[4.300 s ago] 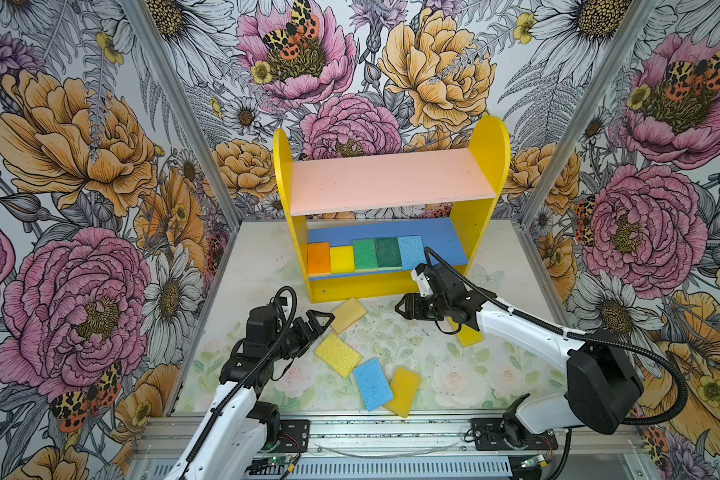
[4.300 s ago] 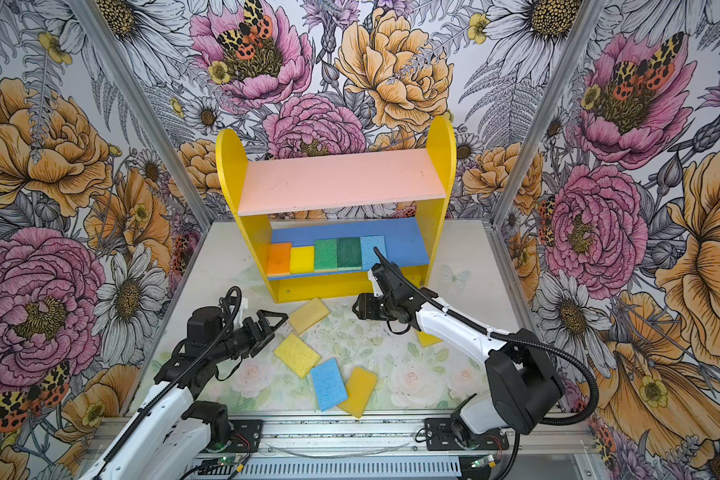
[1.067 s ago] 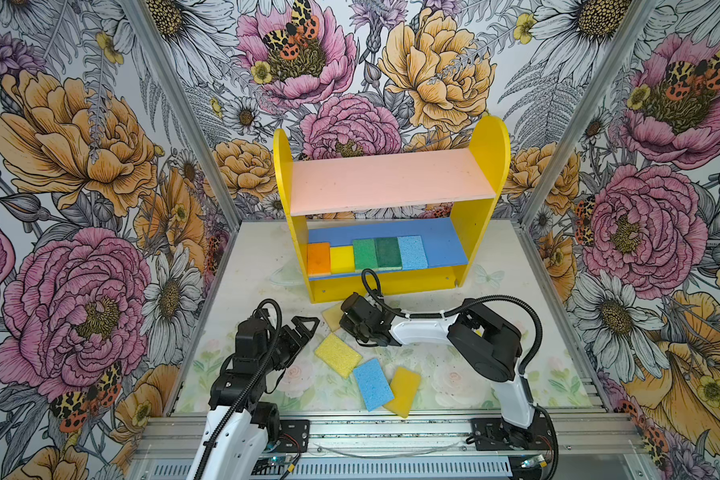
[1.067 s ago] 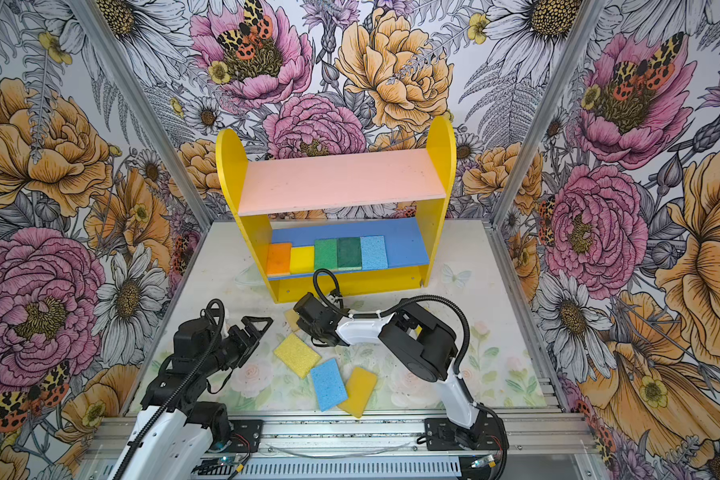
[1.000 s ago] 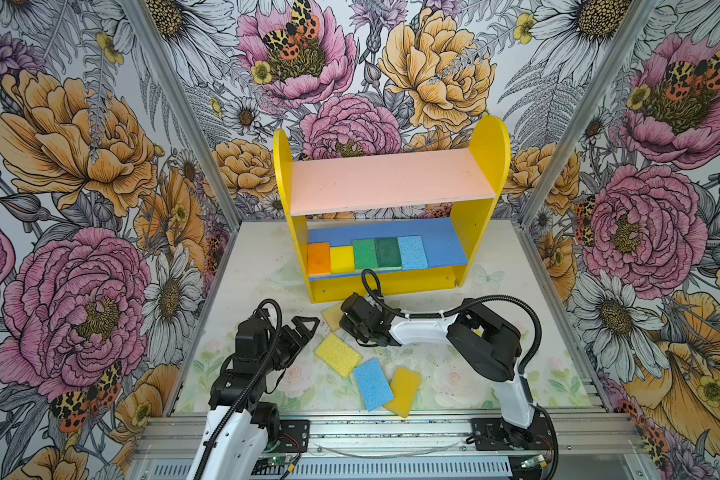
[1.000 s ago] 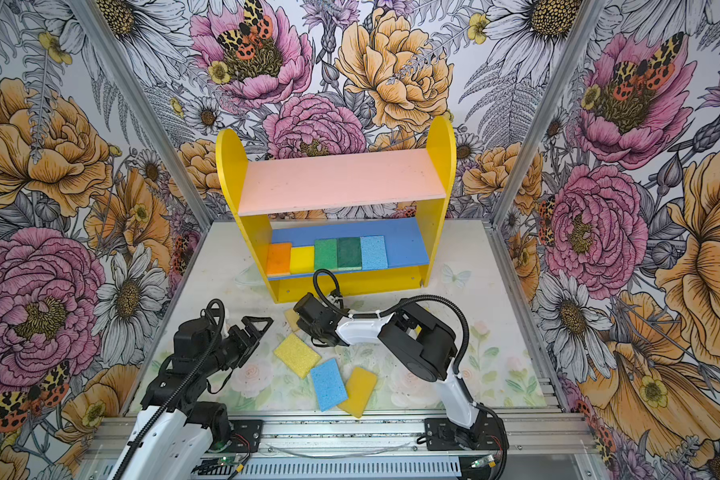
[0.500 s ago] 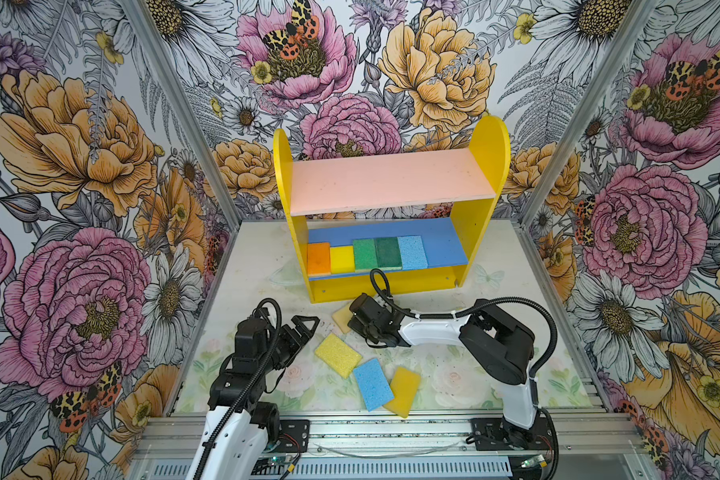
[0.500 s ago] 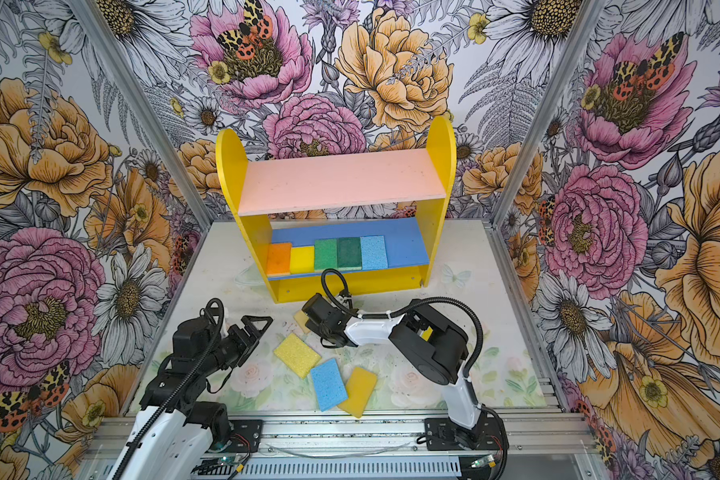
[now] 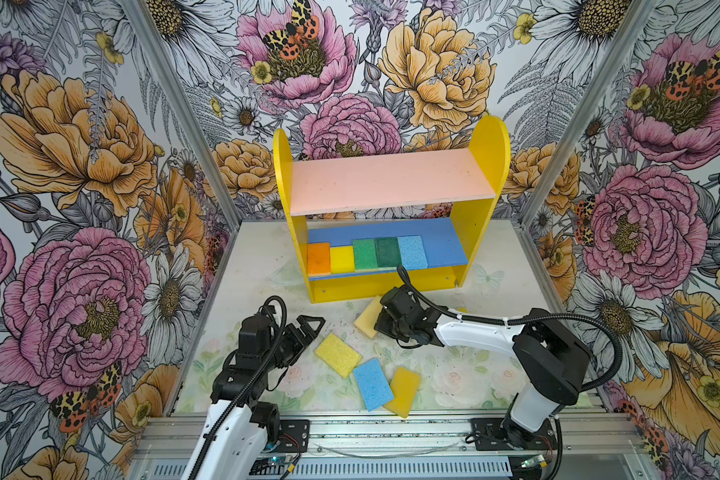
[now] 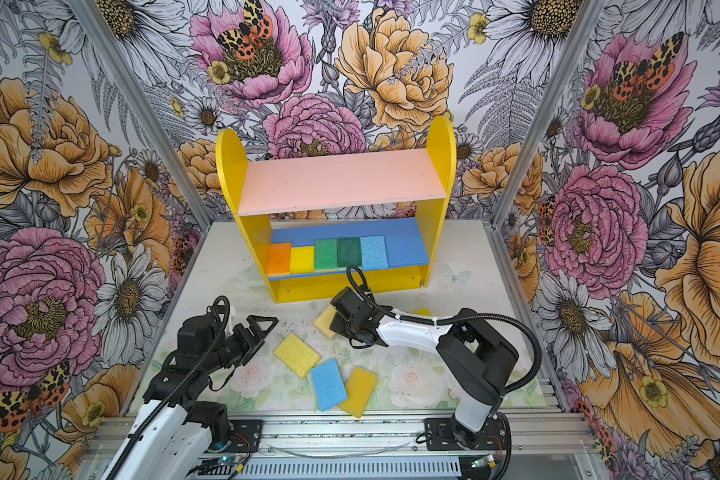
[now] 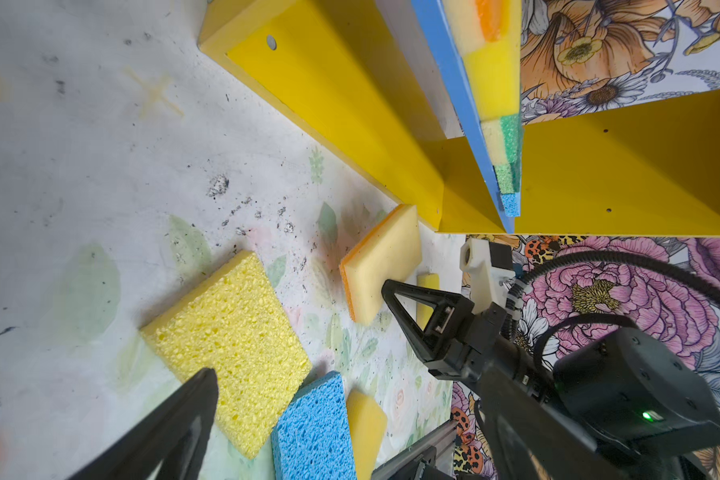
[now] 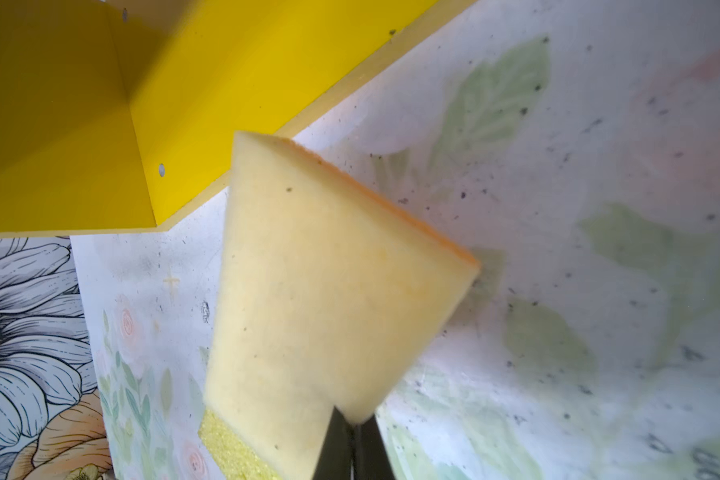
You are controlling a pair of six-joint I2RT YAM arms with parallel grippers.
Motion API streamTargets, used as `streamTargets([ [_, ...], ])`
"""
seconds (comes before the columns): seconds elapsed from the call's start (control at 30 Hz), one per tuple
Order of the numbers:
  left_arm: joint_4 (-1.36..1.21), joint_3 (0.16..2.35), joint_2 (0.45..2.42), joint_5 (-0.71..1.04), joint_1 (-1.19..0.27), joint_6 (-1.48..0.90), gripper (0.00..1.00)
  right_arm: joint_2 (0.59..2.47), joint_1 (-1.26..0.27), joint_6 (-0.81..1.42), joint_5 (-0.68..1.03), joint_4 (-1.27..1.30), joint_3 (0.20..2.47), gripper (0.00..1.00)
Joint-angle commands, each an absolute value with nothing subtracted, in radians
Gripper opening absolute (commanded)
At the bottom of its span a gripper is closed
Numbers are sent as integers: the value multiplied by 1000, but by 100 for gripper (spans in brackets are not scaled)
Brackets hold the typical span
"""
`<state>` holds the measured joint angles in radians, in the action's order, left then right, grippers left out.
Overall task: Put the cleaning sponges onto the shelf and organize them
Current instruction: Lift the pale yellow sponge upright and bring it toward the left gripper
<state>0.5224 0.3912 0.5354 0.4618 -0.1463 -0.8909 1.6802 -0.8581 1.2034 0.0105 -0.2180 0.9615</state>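
Observation:
The shelf (image 9: 391, 180) stands at the back. Its blue lower board (image 9: 445, 245) carries a row of orange, yellow, green and light blue cleaning sponges (image 9: 366, 253). My right gripper (image 9: 381, 326) (image 12: 352, 419) is shut on the corner of a pale yellow sponge (image 9: 366, 319) (image 12: 329, 291) with an orange underside, held tilted just in front of the shelf base. My left gripper (image 9: 308, 330) hangs open and empty, left of a bright yellow sponge (image 9: 337, 355) (image 11: 229, 345) lying on the table.
A blue sponge (image 9: 373, 384) lies over the edge of an orange-yellow one (image 9: 404, 390) near the front rail. Another yellow sponge (image 9: 460, 309) peeks out behind the right arm. Flowered walls close in on three sides.
The right gripper has come from the shelf to the pale yellow sponge, closed on it and carried it a little to the right. The left arm has drawn back a little.

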Motion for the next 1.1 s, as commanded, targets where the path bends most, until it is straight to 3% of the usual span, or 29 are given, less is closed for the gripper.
streamTargets([
  [0.0, 450, 397, 572, 483, -187, -856, 99, 1631, -837, 1053, 107, -255, 944, 0],
  [0.47, 200, 399, 683, 627, -255, -863, 99, 1608, -830, 748, 474, -253, 1086, 0],
  [0.57, 113, 381, 691, 651, -256, -905, 94, 1602, -836, 722, 542, -256, 1101, 0],
  [0.7, 76, 386, 692, 661, -257, -913, 81, 1584, -849, 697, 582, -256, 1106, 0],
  [1.07, 65, 391, 742, 656, -261, -914, 73, 1538, -858, 667, 602, -262, 1119, 0],
])
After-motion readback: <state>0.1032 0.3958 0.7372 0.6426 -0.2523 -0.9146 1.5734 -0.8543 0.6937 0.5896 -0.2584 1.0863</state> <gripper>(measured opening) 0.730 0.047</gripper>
